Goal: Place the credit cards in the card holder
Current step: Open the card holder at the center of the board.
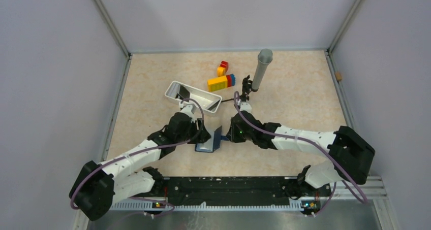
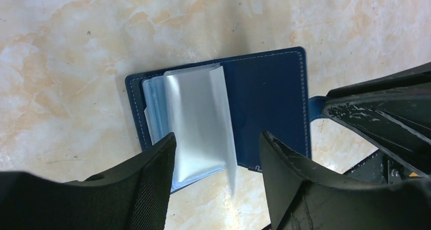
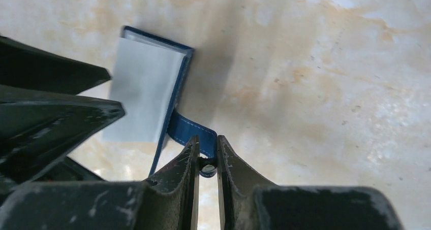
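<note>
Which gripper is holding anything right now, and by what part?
Right gripper pinches the card holder by its closure strap. Left gripper hovers open above the clear sleeves, holding nothing.

Lighting is bright, even and diffuse in all three views, falling from overhead. Shadows on the bench (image 1: 147, 83) are faint and soft-edged. The card holder (image 3: 147, 93) throws a broad grey one beside it. Its clear sleeves (image 2: 198, 118) glare near-white. My left fingers (image 2: 145, 189) and right fingers (image 3: 180, 182), close to the lens, render dark and slightly soft.
</note>
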Tool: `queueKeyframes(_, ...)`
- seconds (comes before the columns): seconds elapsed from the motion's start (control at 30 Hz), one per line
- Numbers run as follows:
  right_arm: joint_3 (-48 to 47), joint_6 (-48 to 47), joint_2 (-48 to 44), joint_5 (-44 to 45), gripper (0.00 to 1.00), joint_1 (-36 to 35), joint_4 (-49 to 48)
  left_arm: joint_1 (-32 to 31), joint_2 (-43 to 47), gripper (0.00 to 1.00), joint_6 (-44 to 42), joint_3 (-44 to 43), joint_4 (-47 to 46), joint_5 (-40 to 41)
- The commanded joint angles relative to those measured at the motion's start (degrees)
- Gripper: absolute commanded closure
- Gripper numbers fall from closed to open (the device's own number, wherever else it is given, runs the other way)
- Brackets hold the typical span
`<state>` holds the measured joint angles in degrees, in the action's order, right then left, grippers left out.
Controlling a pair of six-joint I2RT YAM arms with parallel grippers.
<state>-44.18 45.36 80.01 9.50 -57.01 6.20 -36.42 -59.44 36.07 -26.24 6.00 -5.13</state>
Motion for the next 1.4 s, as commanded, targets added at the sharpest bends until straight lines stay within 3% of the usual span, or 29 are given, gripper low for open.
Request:
queueKeyframes(0.0,1.00,1.91,1.79,3.73,1.00,-0.68,2.93,0.17,1.04,0.38,0.84,1.63,-3.02,0.45)
queueKeyframes(0.27,3.24,3.26,4.28,6.24,1.00,0.94,5.01,0.21,2.97,0.45,2.89,2.91,-2.97,3.73)
queueKeyframes(0.6,4.19,3.24,4.98,5.21,1.00,1.64,3.56,0.20,5.22,0.46,2.86,3.60,-0.73,8.06)
queueKeyframes(0.8,4.11,3.15,4.98,4.94,1.00,1.60,3.33,0.30,3.55,0.46,2.91,3.91,-3.74,3.18)
queueKeyframes(1.37,4.28,3.06,4.97,4.40,1.00,1.64,2.89,0.23,1.93,0.43,2.93,5.50,-8.72,-0.07)
